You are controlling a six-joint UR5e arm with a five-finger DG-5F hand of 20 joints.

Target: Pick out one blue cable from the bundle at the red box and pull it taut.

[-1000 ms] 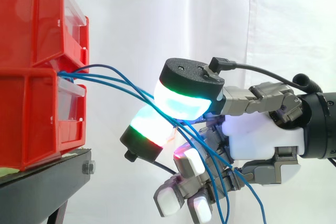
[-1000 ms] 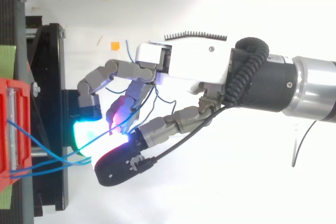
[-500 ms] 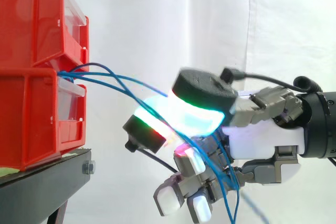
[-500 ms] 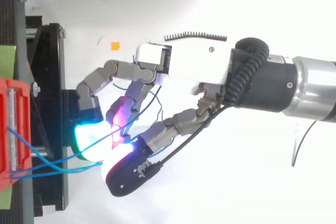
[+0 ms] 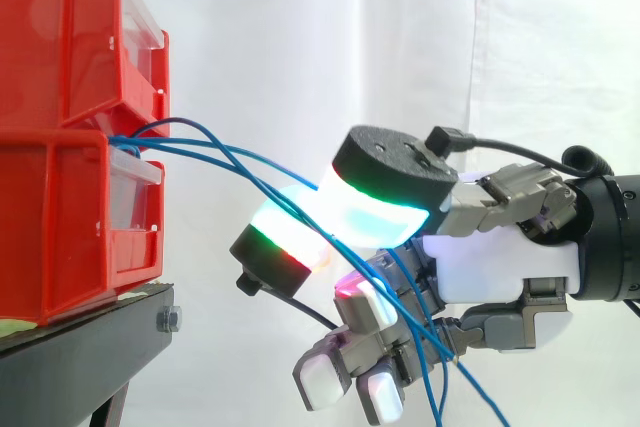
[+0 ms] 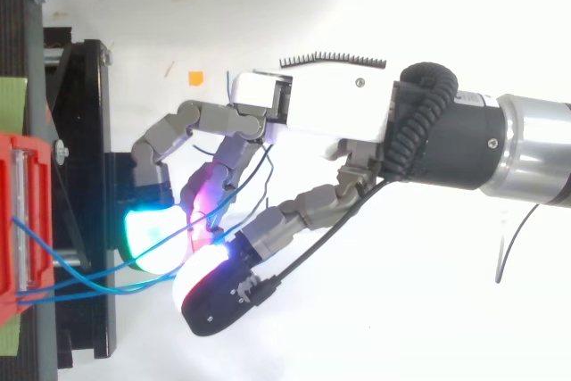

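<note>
Several blue cables (image 5: 222,151) can be seen coming out of the gap where the upper of the stacked red bins (image 5: 60,197) sits on the lower one. From there they fan out to the right and downward, and they're threaded between the big glowing pads of the hand (image 5: 500,267), one pad (image 5: 370,212) cyan-green on top and another (image 5: 285,237) striped green and red underneath.

In the top view those pads are slightly apart with cable lying loosely between them, so the hand is judged not to be clamped on the cables. Whether just one strand lies between them or a couple can't be told, since they cross right at the pads. The other fingers are curled below the palm, and loose cable ends are left dangling past them.

The hand being set a little way out from the bins makes sense, probably so some length is kept to draw on. Curves are visible in every strand between bins and pads, so nothing is taut yet.

The bins are parked on the black stand (image 5: 90,332), the white curtain (image 5: 300,37) is hung behind, and the arm (image 6: 526,153) is brought in from the right.
</note>
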